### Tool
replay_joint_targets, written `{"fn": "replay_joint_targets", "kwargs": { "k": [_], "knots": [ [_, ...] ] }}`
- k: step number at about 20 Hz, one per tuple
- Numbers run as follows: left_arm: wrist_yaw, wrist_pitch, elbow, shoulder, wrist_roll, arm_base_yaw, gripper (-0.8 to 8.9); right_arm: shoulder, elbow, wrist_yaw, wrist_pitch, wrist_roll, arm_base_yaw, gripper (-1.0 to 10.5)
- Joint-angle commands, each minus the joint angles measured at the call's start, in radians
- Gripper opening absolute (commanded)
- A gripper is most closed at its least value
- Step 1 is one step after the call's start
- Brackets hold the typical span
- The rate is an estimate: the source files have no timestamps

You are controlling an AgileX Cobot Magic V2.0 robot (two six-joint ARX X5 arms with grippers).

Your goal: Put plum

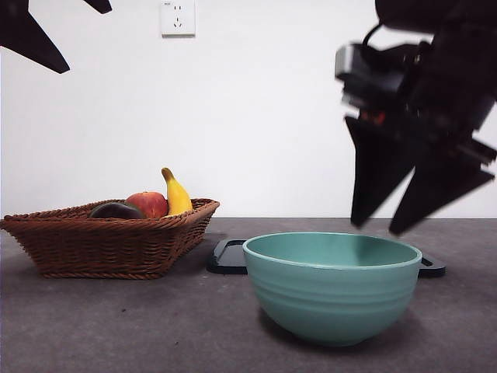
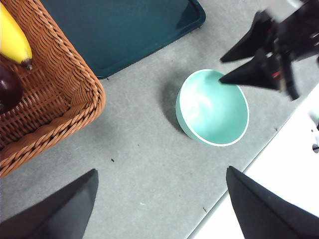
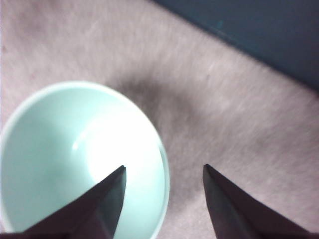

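Observation:
The dark purple plum (image 1: pixel 116 210) lies in the wicker basket (image 1: pixel 109 242) at the left, next to a red apple (image 1: pixel 147 204) and a banana (image 1: pixel 176 194). The left wrist view shows only an edge of the plum (image 2: pixel 7 89) inside the basket (image 2: pixel 60 74). My right gripper (image 1: pixel 378 229) hangs open and holds nothing, just above the right rim of the teal bowl (image 1: pixel 332 287). In its own view, the right gripper (image 3: pixel 163 167) straddles the bowl's rim (image 3: pixel 162 164). My left gripper (image 2: pixel 162 171) is open, high up at the left, on the basket's side.
A dark tray (image 1: pixel 229 256) lies flat behind the bowl and beside the basket, also seen as a dark tray (image 2: pixel 124 30) in the left wrist view. The bowl has nothing in it. A white wall with a socket (image 1: pixel 177 17) stands behind the table.

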Motion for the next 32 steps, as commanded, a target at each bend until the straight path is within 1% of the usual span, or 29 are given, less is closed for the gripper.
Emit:
{"fn": "replay_joint_targets", "kwargs": {
  "k": [1,3,4,8,10,14,17,19,24,32],
  "knots": [
    [0.005,0.006,0.019,0.008,0.001,-0.005,4.05,-0.056,0.070,0.023,-0.016,0.014,0.006,2.5],
    [0.005,0.006,0.019,0.008,0.001,-0.005,4.05,-0.119,0.128,0.027,-0.066,0.011,0.005,2.5],
    [0.005,0.006,0.019,0.008,0.001,-0.005,4.05,-0.151,0.155,0.013,-0.093,0.002,0.005,2.5],
    [0.005,0.006,0.019,0.008,0.001,-0.005,4.05,-0.279,0.211,-0.105,-0.186,-0.005,0.006,2.5],
    [0.005,0.006,0.019,0.008,0.001,-0.005,4.05,-0.344,0.211,-0.111,-0.248,-0.012,0.007,2.5],
    [0.005,0.006,0.019,0.008,0.001,-0.005,4.05,-0.457,0.210,-0.114,-0.426,-0.042,0.007,2.5],
    [0.005,0.005,0.019,0.008,0.001,-0.005,4.05,-0.516,0.210,-0.143,-0.513,-0.062,0.008,2.5],
    [0.005,0.006,0.019,0.008,0.001,-0.005,4.05,-0.537,0.210,-0.140,-0.557,-0.078,0.008,2.5],
    [0.005,0.003,0.019,0.008,-0.002,-0.005,4.05,-0.540,0.210,-0.140,-0.573,-0.098,0.008,2.5],
    [0.005,-0.011,0.019,0.008,-0.002,-0.005,4.04,-0.541,0.210,-0.139,-0.573,-0.099,0.008,2.5]
  ]
}}
